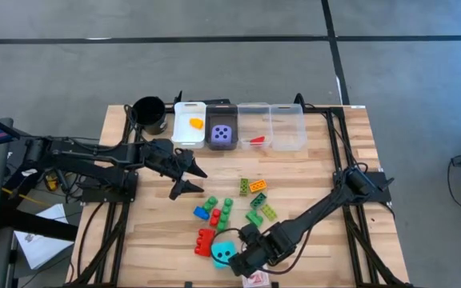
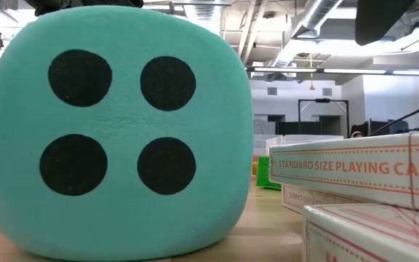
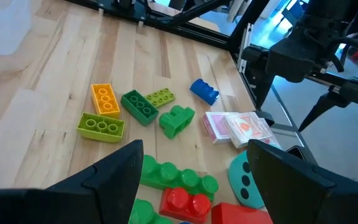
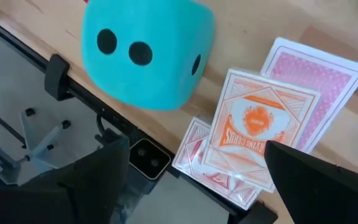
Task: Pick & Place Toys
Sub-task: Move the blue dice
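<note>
Presently, the right gripper (image 4: 194,177) hangs low at the table's near edge with its fingers spread wide, holding nothing and touching nothing. The cyan die (image 4: 146,51) sits just ahead of it and to one side; the cards (image 4: 260,134), a small overlapping heap of red-white packs, lie directly ahead between the fingers' lines, next to the die. The left gripper (image 1: 189,176) hovers farther back over bare wood, fingers likewise parted and empty. Ahead of it lies the brick cluster (image 1: 242,204) of green, red, blue, orange and yellow pieces. The purple die (image 1: 222,134) rests in a bin (image 1: 221,108) beyond the left gripper.
</note>
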`<act>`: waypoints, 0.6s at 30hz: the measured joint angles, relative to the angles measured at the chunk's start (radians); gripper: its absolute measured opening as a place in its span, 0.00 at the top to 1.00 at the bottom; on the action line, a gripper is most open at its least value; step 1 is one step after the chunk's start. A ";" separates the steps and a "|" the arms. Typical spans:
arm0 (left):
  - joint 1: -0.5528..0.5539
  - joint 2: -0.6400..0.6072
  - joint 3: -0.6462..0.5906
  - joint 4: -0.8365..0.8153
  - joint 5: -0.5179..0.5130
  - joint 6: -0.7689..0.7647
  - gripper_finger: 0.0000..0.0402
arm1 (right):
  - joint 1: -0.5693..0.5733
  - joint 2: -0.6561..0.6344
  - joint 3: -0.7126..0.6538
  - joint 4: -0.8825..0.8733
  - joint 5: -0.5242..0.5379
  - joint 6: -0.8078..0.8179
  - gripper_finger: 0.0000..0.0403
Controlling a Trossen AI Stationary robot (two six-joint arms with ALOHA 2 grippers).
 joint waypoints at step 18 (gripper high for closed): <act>-0.092 0.031 0.001 -0.005 -0.087 -0.024 0.49 | -0.007 0.000 0.000 0.002 0.000 0.003 0.09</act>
